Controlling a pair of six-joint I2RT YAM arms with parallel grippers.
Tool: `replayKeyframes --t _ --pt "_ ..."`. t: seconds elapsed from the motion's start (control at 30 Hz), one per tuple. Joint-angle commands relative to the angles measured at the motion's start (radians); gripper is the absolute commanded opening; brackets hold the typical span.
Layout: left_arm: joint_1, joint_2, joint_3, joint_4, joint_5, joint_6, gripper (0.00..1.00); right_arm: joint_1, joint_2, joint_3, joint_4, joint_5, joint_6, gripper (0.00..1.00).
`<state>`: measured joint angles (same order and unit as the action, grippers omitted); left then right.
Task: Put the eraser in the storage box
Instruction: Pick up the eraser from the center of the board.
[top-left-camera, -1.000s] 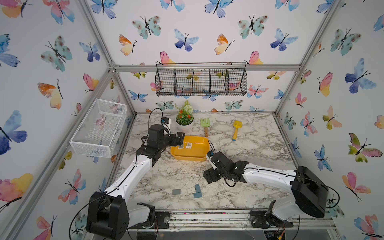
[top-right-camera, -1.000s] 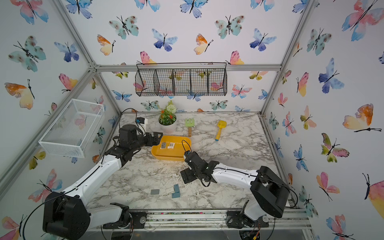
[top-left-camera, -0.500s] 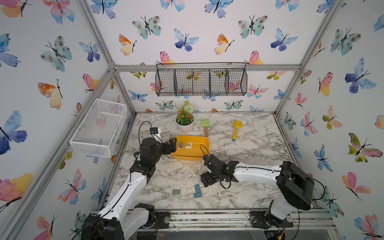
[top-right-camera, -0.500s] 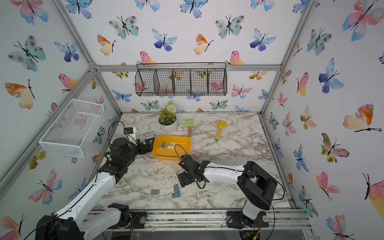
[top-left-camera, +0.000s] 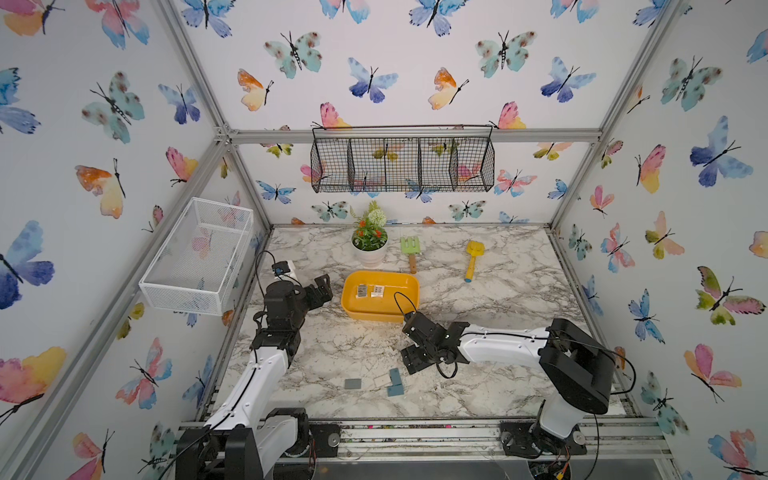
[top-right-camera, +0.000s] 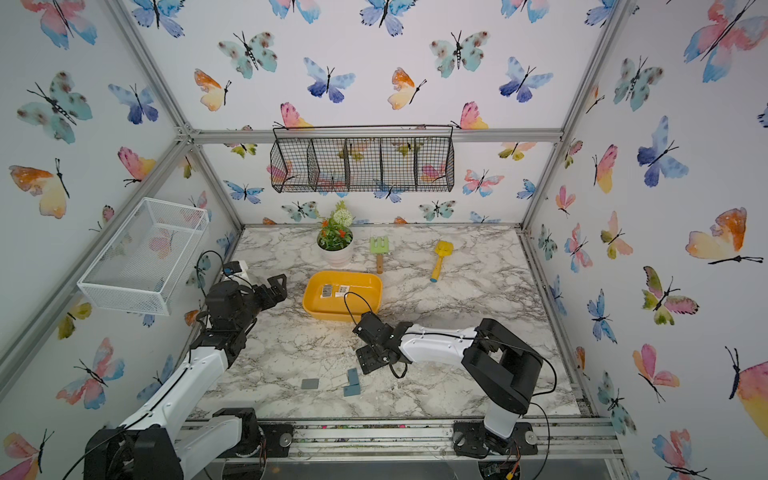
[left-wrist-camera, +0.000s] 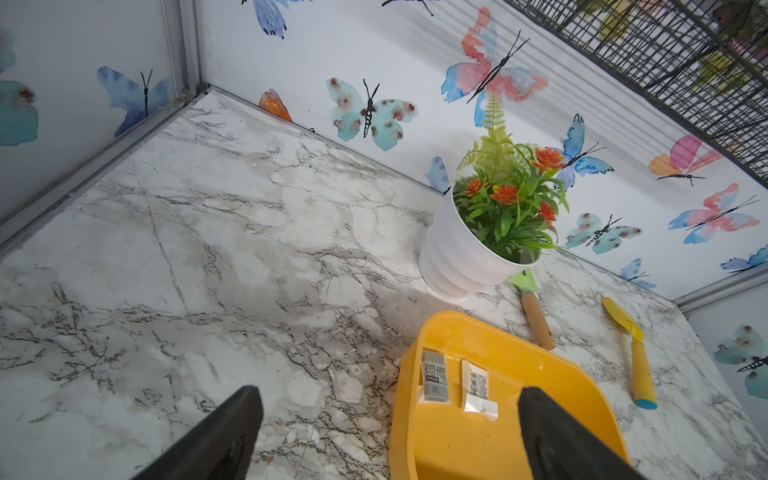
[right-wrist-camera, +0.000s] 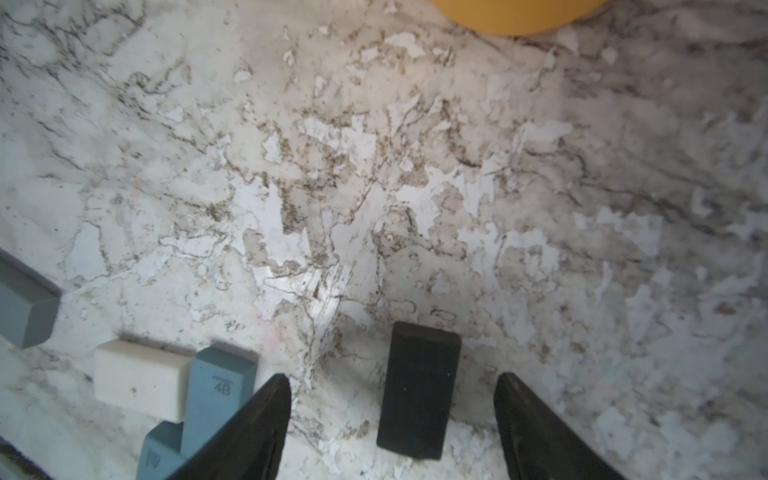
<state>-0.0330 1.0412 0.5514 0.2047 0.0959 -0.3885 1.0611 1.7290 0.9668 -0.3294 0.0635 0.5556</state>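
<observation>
A black eraser (right-wrist-camera: 419, 384) lies flat on the marble between my right gripper's (right-wrist-camera: 392, 376) fingers, with a gap on each side; the jaws are open. In both top views this gripper (top-left-camera: 411, 363) (top-right-camera: 368, 361) hangs low over the front of the table and hides the black eraser. Beside it lie two blue-grey erasers (right-wrist-camera: 218, 390) (top-left-camera: 395, 376), a white one (right-wrist-camera: 139, 384) and a grey one (top-left-camera: 353, 383). The yellow storage box (top-left-camera: 374, 313) (top-right-camera: 340, 311) (left-wrist-camera: 457, 449) holds two wrapped erasers (left-wrist-camera: 434, 376) (left-wrist-camera: 476, 384). My left gripper (top-left-camera: 322, 291) (left-wrist-camera: 390, 392) is open and empty, left of the box.
Behind the box stand a white flower pot (top-left-camera: 369, 245), a green toy rake (top-left-camera: 410, 249) and a yellow toy shovel (top-left-camera: 473, 257). A white mesh basket (top-left-camera: 199, 257) hangs on the left wall and a black wire basket (top-left-camera: 402, 164) on the back wall.
My left gripper has drawn back from over the box to its left side. My right gripper has moved forward and down around the black eraser, and its jaws have narrowed.
</observation>
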Motion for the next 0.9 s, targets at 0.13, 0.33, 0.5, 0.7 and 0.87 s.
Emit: replayKeyframes --t 0.13,0.33,0.5,0.7,0.87 --pt "0.015 0.014 0.009 0.029 0.03 -0.014 0.98 0.005 0.046 0.02 -0.018 0.019 0.006 0.73" --pt "0.02 0.013 0.006 0.03 0.047 -0.011 0.98 0.005 0.042 0.019 -0.044 0.037 0.007 0.57" --pt "0.02 0.014 0.006 0.031 0.051 -0.011 0.98 0.005 0.025 0.009 -0.062 0.047 0.009 0.48" --pt "0.02 0.016 0.007 0.032 0.058 -0.01 0.98 0.005 0.035 0.011 -0.061 0.044 0.01 0.31" --pt "0.022 0.016 0.007 0.031 0.059 -0.01 0.98 0.005 0.027 0.023 -0.085 0.081 0.012 0.24"
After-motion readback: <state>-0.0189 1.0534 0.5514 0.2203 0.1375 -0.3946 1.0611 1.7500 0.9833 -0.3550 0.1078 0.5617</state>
